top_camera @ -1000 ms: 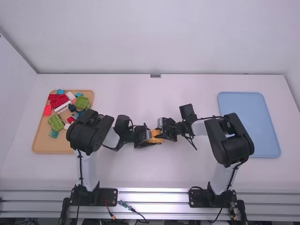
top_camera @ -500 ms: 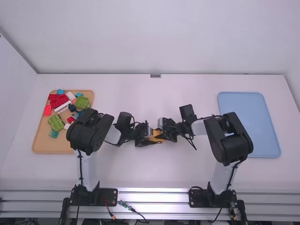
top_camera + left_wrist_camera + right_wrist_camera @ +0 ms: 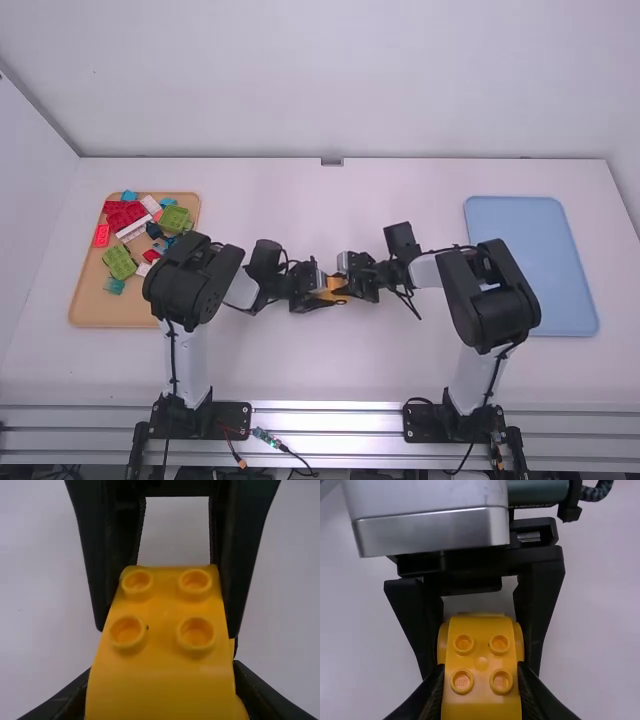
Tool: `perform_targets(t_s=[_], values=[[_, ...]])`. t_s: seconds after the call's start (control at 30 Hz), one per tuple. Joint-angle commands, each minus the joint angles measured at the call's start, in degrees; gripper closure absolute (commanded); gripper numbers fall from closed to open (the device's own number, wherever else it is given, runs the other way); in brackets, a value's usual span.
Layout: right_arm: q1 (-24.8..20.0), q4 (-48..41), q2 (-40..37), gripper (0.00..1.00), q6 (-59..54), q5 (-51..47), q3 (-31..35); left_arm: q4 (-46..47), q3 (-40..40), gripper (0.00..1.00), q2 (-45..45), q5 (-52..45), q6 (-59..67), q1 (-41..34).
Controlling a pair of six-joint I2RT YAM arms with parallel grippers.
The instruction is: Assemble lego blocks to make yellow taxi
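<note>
Centrally, between the two arms, the yellow piece sits in the narrow space where the left gripper and the right gripper face each other over the table. Both grippers hold it, one from each side, so it bridges them with its middle between the two sets of fingertips.

In the left wrist view, the left gripper's own fingers stand on either side of the near end of the piece, narrowed onto it. Its top bears four round studs, two by two, and the fingers of the right gripper clasp the far end from both sides.

In the right wrist view, the right gripper's own fingers likewise pinch the near end. Four studs show on the top here too, with a small round bump among them, and a wider part with rounded sides lies just behind, between the left gripper's fingers. Whether the piece touches the table cannot be told.

Off to the left, the tan tray carries red bricks, green bricks, white bricks, blue-green bricks and a dark piece. On the right, well apart from the yellow piece, the blue tray lies flat on the table, beyond the right arm.
</note>
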State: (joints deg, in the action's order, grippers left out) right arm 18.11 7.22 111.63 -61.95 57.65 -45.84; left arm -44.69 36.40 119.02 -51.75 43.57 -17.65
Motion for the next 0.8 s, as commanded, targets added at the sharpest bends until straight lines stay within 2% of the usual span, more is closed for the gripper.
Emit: perform_targets(t_s=[0.0, 0.57, 0.77], values=[[1.44, -1.68, 1.58, 1.00, 0.04, -1.77, 0.90, -0.44, -0.42, 0.94, 0.51, 6.16, 0.76, 0.02], [1.51, 1.09, 1.58, 1.00, 0.68, -2.62, 2.40, 8.94, 4.57, 0.93, 0.51, 5.41, 4.92, -0.04], [1.70, -0.13, 1.58, 1.00, -0.83, -2.69, 2.64, 5.81, 3.85, 0.94, 0.51, 6.22, 4.83, 0.02]])
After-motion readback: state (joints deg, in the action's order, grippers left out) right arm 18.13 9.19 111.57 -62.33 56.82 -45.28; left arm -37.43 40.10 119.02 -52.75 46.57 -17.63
